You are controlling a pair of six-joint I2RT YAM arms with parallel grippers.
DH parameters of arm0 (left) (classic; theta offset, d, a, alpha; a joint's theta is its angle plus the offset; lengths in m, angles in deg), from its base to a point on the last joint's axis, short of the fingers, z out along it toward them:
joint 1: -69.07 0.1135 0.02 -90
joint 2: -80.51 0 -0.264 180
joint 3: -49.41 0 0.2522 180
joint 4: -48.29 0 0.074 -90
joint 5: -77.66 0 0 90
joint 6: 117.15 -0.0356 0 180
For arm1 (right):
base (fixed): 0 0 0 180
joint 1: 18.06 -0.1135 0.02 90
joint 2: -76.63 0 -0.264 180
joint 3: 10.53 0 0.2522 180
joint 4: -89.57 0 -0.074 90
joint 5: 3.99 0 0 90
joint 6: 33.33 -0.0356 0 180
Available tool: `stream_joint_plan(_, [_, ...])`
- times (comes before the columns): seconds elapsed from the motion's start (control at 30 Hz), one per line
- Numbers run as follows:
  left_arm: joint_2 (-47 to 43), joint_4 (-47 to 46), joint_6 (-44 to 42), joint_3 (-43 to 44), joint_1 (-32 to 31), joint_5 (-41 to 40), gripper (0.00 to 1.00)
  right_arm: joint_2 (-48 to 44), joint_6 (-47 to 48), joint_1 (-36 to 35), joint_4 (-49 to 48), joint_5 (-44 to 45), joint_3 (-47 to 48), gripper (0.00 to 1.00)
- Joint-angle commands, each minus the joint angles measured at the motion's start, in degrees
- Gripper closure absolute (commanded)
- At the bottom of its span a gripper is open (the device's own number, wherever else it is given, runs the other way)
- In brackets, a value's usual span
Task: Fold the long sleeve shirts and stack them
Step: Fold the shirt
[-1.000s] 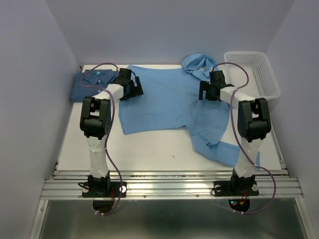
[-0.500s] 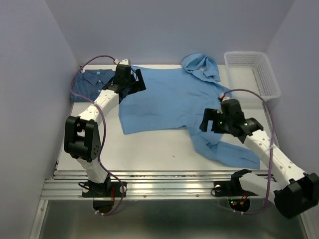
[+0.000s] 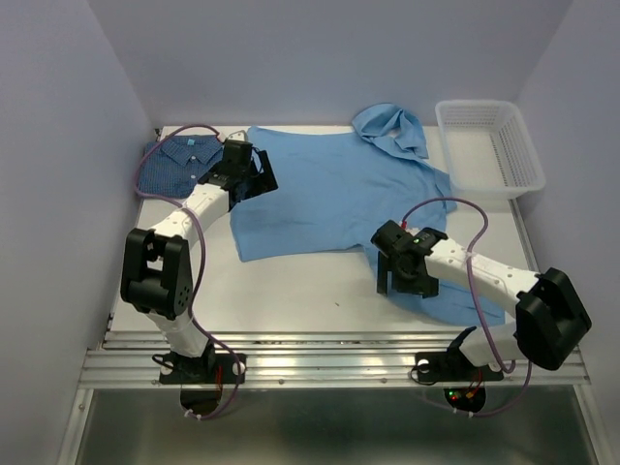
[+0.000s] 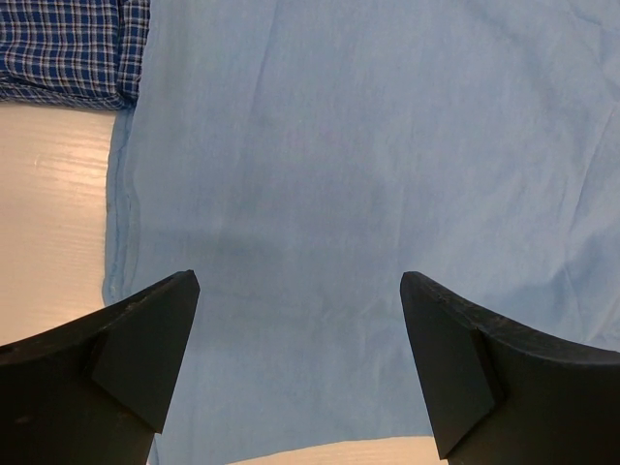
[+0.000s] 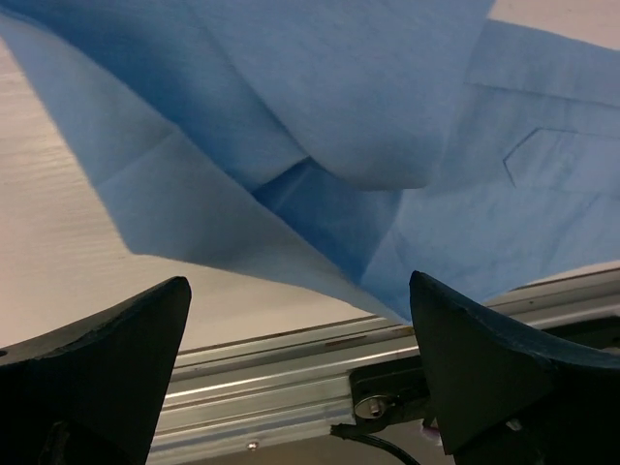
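Note:
A plain light sky-blue long sleeve shirt (image 3: 329,194) lies spread flat across the table's middle, its collar (image 3: 387,126) at the right side and one sleeve (image 3: 455,295) folded down toward the near right. The darker checked shirt (image 3: 174,157) sits folded at the far left. My left gripper (image 3: 260,177) hovers open over the light shirt's left edge, with only cloth (image 4: 339,174) below and the checked shirt (image 4: 68,48) at the view's top left. My right gripper (image 3: 392,276) stands open above the sleeve's (image 5: 387,145) near edge, holding nothing.
A white mesh basket (image 3: 489,145) stands at the far right corner. The metal rail (image 5: 291,368) of the near table edge runs just below the right gripper. Bare tabletop (image 3: 291,291) lies in front of the shirt.
My right arm has swung from the shirt's far right shoulder down to the near sleeve. My left arm reached farther out, then drew back a little. Both grippers have stayed open.

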Motion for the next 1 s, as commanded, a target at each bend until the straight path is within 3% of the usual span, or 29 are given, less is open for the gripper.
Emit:
stream_joint_plan(0.0, [-3.3,-1.1,0.2,-0.8,0.2,-2.1,0.01,2.8,-5.4,-0.7,4.5,5.5,-1.2,0.00])
stream_joint_plan(0.13, [-2.4,-0.1,0.2,0.9,0.2,-2.1,0.01,4.8,-0.3,-0.7,-1.5,-0.5,-4.0,0.00])
stream_joint_plan(0.17, [-2.3,-0.1,0.2,1.0,0.2,-2.2,0.01,4.6,1.5,-0.7,-3.3,-2.8,-4.5,0.10])
stream_joint_plan(0.23, [-2.1,0.0,0.3,1.8,0.2,-2.2,0.01,3.3,8.1,-0.7,-8.2,-9.0,-5.6,0.63])
stream_joint_plan(0.27, [-2.0,0.3,0.2,2.2,0.2,-2.3,0.01,2.7,10.5,-0.7,-8.6,-10.3,-4.9,0.99])
stream_joint_plan(0.37, [-1.8,0.2,-0.2,2.8,0.2,-1.9,0.01,-0.1,13.7,-0.7,-5.6,-6.2,-0.3,0.99])
stream_joint_plan(0.5, [-1.5,-0.6,-0.5,2.2,0.2,-1.2,0.01,0.6,15.8,-0.7,0.1,2.2,13.1,0.99])
stream_joint_plan(0.63, [-1.6,-1.6,-0.5,0.7,0.2,-0.4,0.01,6.3,19.6,-0.7,-0.5,5.9,23.9,0.99])
stream_joint_plan(0.7, [-1.8,-2.7,-0.5,-0.1,0.2,-0.2,0.01,11.0,23.0,-0.7,-2.8,7.3,27.7,0.93])
stream_joint_plan(0.87, [-1.9,-2.8,0.2,-1.4,0.2,0.9,0.01,23.8,26.8,3.2,-11.9,4.4,36.8,0.91])
stream_joint_plan(0.97, [-2.4,-2.7,0.2,-3.0,0.1,2.4,0.01,29.7,25.7,8.1,-18.9,-6.4,39.9,0.91])
